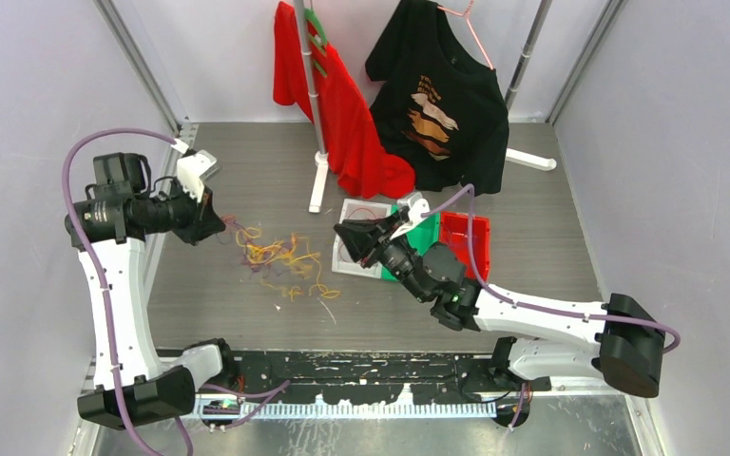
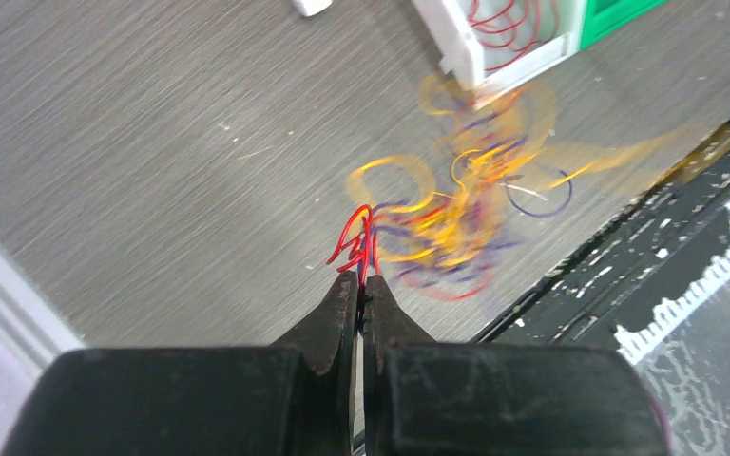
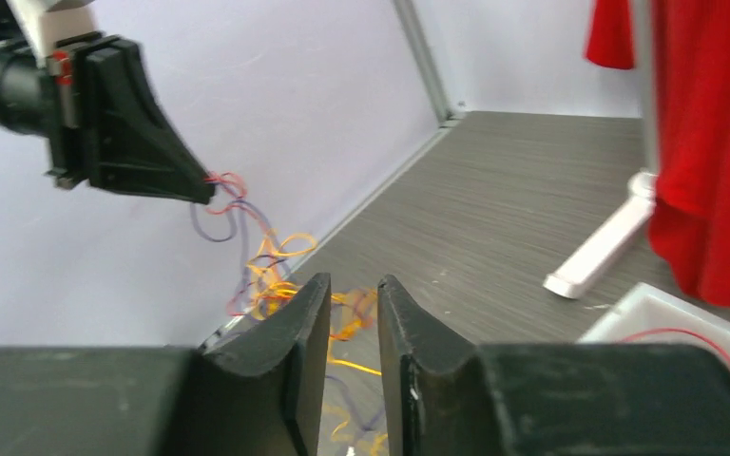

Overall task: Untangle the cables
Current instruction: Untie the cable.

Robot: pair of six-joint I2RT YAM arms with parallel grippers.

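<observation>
A: Left black two-finger gripper (image 2: 361, 285)?

B: Pinched tight on red strands at one end of the tangle of thin red, yellow and purple cables (image 1: 280, 256), tips above the grey wood-grain table (image 1: 532, 237).

A: Lie of the tangle?

B: Stretched long from those tips, slanting down and rightward onto the tabletop, near the white plastic tray (image 1: 342, 269).

A: Right black gripper (image 3: 354, 285)?

B: Slightly parted, gripping nothing, over the tray.

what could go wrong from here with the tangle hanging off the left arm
1. The left fingers pinch several strands at once, so lifting may drag the whole clump of cables instead of freeing one.
2. The right fingers stand apart, holding nothing; without a counter-hold the knots may tighten.
</observation>
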